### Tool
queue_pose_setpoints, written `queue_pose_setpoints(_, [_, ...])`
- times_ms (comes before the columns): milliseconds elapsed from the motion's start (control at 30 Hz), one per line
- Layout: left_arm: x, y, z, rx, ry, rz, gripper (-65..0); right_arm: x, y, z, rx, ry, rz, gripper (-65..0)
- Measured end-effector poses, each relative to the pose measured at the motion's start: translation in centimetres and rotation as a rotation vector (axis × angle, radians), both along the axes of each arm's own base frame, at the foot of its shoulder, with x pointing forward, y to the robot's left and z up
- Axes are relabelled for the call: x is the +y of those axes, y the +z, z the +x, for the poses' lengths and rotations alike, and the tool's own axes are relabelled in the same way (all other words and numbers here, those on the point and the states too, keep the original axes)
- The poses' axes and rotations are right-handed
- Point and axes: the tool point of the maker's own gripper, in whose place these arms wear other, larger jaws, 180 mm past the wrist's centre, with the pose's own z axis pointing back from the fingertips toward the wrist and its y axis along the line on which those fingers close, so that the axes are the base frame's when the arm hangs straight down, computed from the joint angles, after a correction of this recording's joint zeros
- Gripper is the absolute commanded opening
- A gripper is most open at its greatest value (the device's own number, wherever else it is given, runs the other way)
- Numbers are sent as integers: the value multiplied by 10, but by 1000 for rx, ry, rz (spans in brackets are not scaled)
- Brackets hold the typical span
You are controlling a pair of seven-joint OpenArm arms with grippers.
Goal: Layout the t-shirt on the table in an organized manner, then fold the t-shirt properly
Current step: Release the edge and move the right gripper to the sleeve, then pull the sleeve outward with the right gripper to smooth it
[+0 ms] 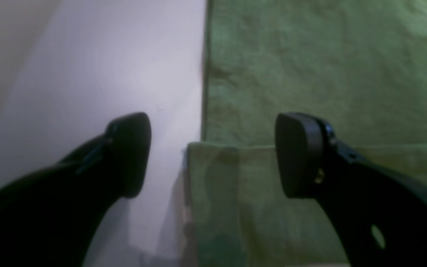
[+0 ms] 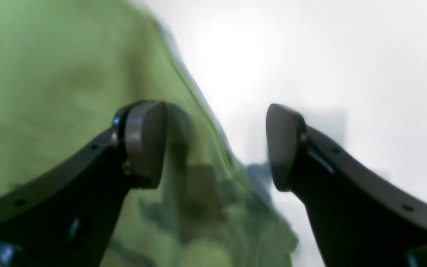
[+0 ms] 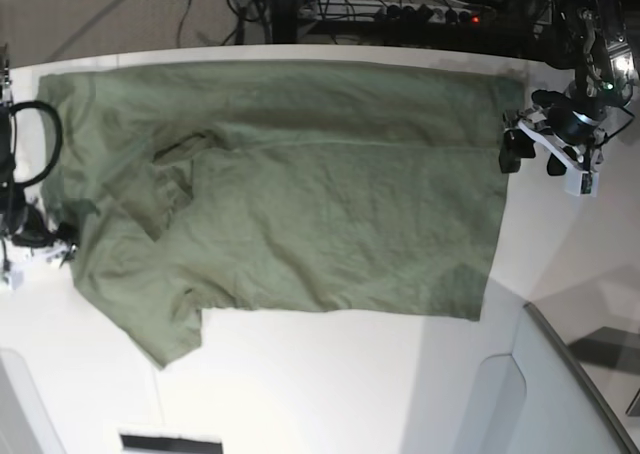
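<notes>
A: Item one, the t-shirt (image 3: 300, 204). Where is it lying?

B: It is lying spread across the table (image 3: 330, 384), olive green, mostly flat. In the base view one sleeve is sticking out at the near left, and a rumpled fold is sitting in the cloth toward the left side. A second layer is lying along the far edge.

A: Item two, the left gripper (image 1: 213, 155). State?

B: Its jaws are standing wide apart and holding nothing. In the left wrist view one fingertip (image 1: 133, 152) is hanging over bare table, the other (image 1: 297, 154) over green cloth. The shirt's straight side edge is running between the two fingers, and a folded corner of cloth is lying just below the gap. Whether the tips are touching the surface, I cannot tell.

A: Item three, the right gripper (image 2: 215, 144)?

B: Also spread apart, nothing between the pads. In the right wrist view the cloth edge is passing diagonally through the gap; one pad (image 2: 145, 142) is sitting over the shirt, the other (image 2: 284, 146) over white table. Bunched, blurred cloth is showing beneath the gap.

A: Item four, anything else?

B: A grey raised panel (image 3: 560, 394) is standing near the table's front corner, on the left gripper's side and well apart from the shirt.
</notes>
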Motion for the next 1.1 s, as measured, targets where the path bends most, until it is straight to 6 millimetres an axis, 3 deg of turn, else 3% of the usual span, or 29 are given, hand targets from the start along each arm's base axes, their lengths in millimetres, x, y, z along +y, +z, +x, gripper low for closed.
queue_pose_setpoints(167, [24,8,-3,-16,67,27,-148,5,-2,3,-9,-13,8,-252])
queue_pose_setpoints(433, [20,7,-3,-16,60,19,-148,6,-3,3,-10,-14,7,-270])
queue_pose_setpoints(500, [19,6,-3,-13,57,19,-148,6,-3,3,-9,-14,8,-339])
queue_pose_setpoints(633, [16,6,-2,-16,51,13,-148,11,0,7,-18,7,7,-627])
queue_pose_setpoints(667, [16,6,-2,-15,51,14,-148,11,1,7,-19,7,9,-650])
queue_pose_setpoints(1000, [16,6,-1,-15,48,16,-148,14,3,9,-24,15,8,-650])
queue_pose_setpoints(1100, [15,6,0,-17,47,13,-148,25,11,12,-37,71,6,-650])
